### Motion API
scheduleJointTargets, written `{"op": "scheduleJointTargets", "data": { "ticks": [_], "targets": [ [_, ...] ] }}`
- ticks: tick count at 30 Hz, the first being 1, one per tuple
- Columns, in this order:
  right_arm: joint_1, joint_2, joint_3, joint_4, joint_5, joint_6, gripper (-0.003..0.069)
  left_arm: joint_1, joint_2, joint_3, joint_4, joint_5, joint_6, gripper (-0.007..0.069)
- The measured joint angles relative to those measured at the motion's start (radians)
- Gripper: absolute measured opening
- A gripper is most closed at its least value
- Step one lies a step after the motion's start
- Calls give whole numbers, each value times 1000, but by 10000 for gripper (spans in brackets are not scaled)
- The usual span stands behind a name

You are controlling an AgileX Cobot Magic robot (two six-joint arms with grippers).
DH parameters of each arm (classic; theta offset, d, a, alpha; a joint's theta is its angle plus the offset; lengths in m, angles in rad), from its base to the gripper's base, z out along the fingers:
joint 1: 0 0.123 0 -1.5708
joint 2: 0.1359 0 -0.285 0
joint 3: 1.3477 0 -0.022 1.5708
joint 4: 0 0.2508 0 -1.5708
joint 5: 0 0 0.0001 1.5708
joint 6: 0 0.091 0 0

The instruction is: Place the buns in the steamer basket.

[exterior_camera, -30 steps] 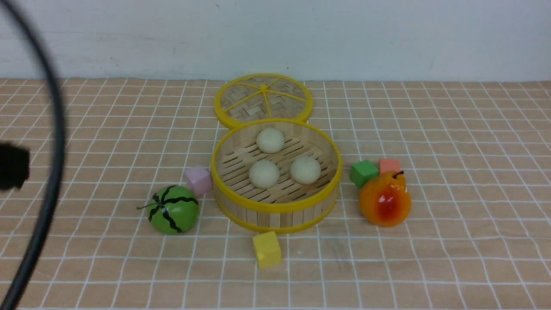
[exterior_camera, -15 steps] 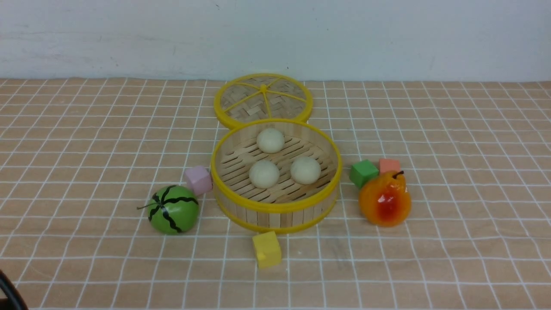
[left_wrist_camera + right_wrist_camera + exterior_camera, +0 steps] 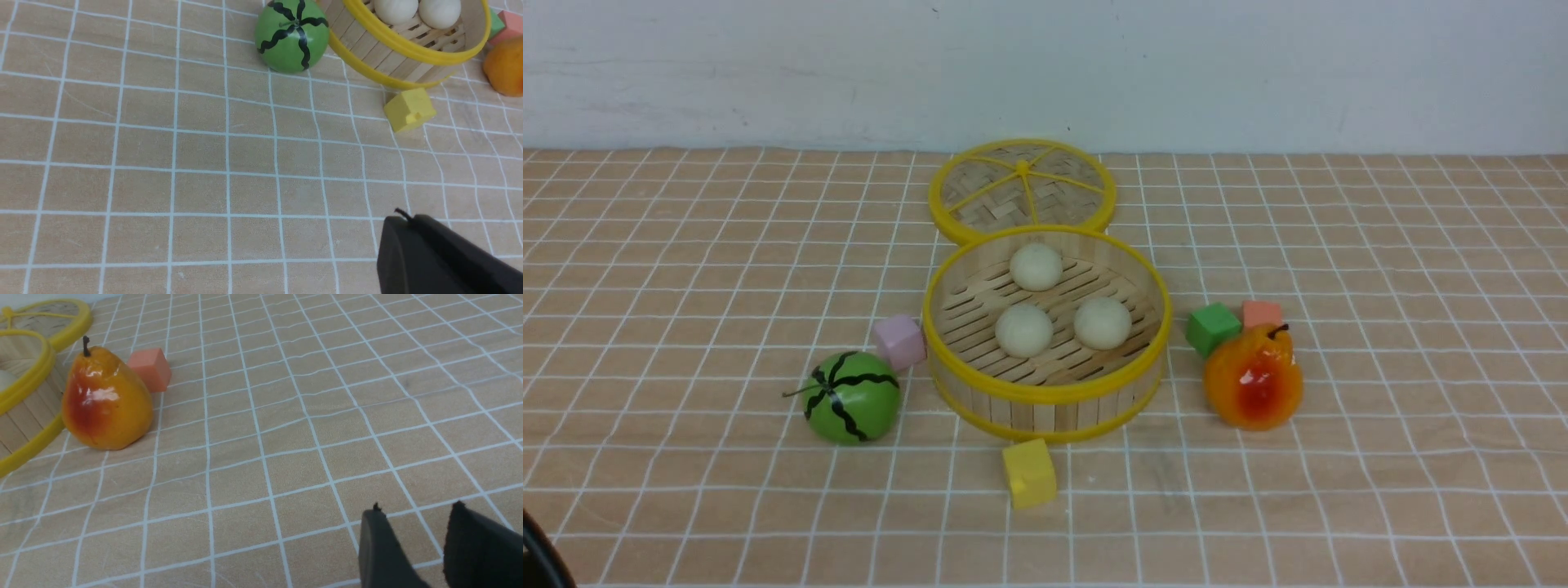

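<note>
**Three buns in, left arm gone**

Front: three cream-white dough buns [image 3: 1036, 265] sit inside the round bamboo steamer basket [image 3: 1045, 392]; the left arm's cable has cleared out (task looks done). Left wrist: left gripper [image 3: 441, 253], can't tell its state. Right wrist: right gripper [image 3: 412, 543] parted, empty.

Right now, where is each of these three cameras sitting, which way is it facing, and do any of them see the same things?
Front view: between the robot's arms, looking forward across the table at the steamer basket holding three buns; only a dark sliver shows at the lower-left corner.
Left wrist view: on the left arm, looking down at the watermelon toy and yellow cube; part of the left gripper shows.
Right wrist view: on the right arm, facing the pear; the right gripper shows.
All three views share the basket and pear.
</note>
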State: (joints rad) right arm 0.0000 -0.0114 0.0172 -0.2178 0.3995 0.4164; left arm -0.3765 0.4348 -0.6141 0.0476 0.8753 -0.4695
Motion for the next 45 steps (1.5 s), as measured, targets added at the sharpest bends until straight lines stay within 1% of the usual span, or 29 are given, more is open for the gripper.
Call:
{"op": "scheduleJointTargets", "data": {
  "ticks": [4,6,9,10,11,12,13,16,18,19,20,22,27,29,32,45],
  "targets": [
    [0,0,0,0,0,0,241,0,0,4,41,-31,-2,-13],
    [0,0,0,0,0,0,241,0,-1,12,64,-80,-3,-13],
    [0,0,0,0,0,0,241,2,-38,62,122,-242,-1,-13],
    [0,0,0,0,0,0,241,4,-42,62,124,-242,-1,-13],
    [0,0,0,0,0,0,241,22,-87,105,133,-320,5,-13],
    [0,0,0,0,0,0,241,25,-93,110,135,-328,8,-13],
    [0,0,0,0,0,0,241,56,-140,163,141,-388,17,-11],
    [0,0,0,0,0,0,241,123,-225,246,148,-438,24,-9],
    [0,0,0,0,0,0,241,151,-261,293,151,-448,24,-6],
    [0,0,0,0,0,0,241,182,-309,341,151,-451,24,-5],
    [0,0,0,0,0,0,241,185,-315,355,152,-451,24,-5],
    [0,0,0,0,0,0,241,223,-398,449,152,-455,24,-2],
    [0,0,0,0,0,0,241,261,-445,619,130,-453,24,0],
    [0,0,0,0,0,0,241,264,-445,637,126,-460,24,1],
    [0,0,0,0,0,0,241,267,-445,644,121,-523,26,3],
    [0,0,0,0,0,0,241,269,-445,644,118,-529,26,11]
  ]
}}
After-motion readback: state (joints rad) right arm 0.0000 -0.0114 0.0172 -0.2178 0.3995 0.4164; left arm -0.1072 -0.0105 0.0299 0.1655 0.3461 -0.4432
